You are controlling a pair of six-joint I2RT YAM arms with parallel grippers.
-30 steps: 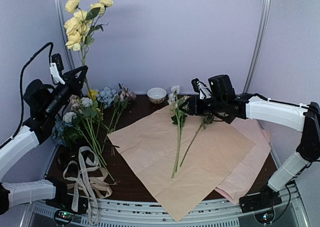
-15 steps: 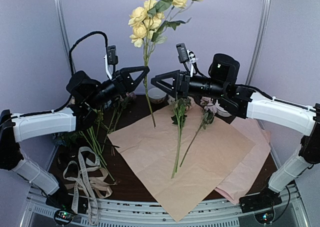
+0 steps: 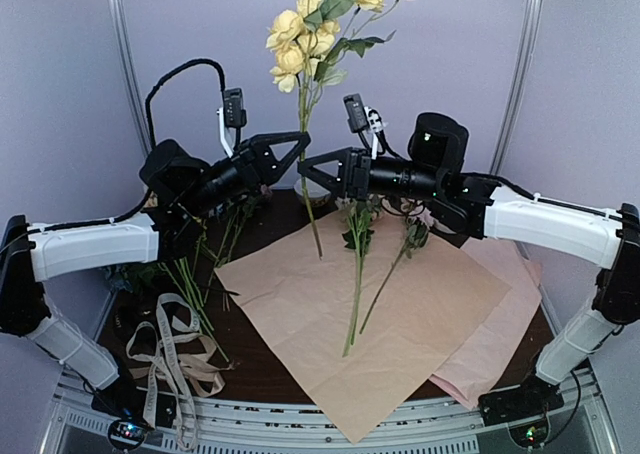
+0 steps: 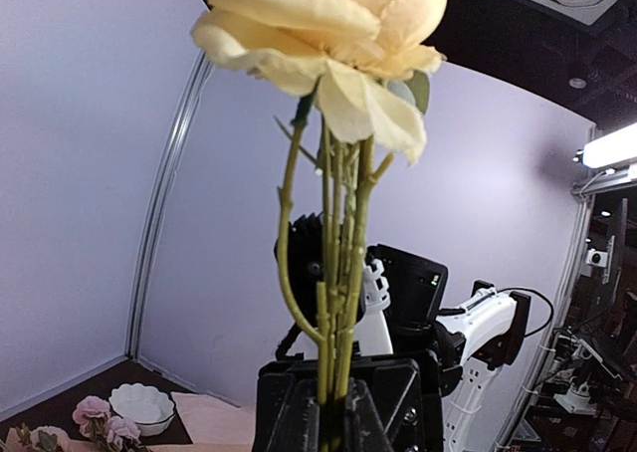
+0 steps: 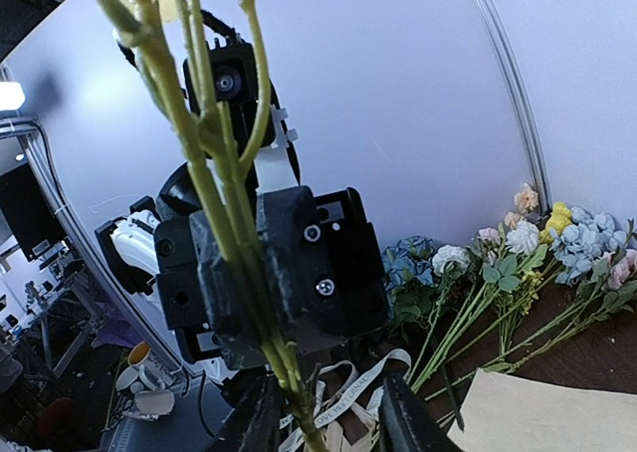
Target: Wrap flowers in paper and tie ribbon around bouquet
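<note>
My left gripper (image 3: 300, 146) is shut on the stems of a tall spray of yellow flowers (image 3: 310, 34), held upright above the table's middle. In the left wrist view the stems (image 4: 338, 273) rise from between its fingers (image 4: 333, 397). My right gripper (image 3: 306, 167) faces it just below, open, with the stems (image 5: 224, 203) between its fingers (image 5: 328, 417) and a gap on one side. The paper (image 3: 420, 294) lies flat, peach-tan face up, with two flowers (image 3: 356, 274) on it. The lettered ribbon (image 3: 165, 359) lies at the front left. A bouquet is out of view.
Loose flowers (image 3: 190, 264) are heaped at the left beside the paper. A plain tan ribbon (image 3: 205, 376) is tangled with the lettered one. A pink sheet (image 3: 500, 334) sticks out under the paper at the right. A white bowl (image 4: 139, 404) stands at the back.
The left arm swung in from the far left carrying the yellow flowers to the centre. The right gripper rose from the paper, met the stems, and its jaws have narrowed around them.
</note>
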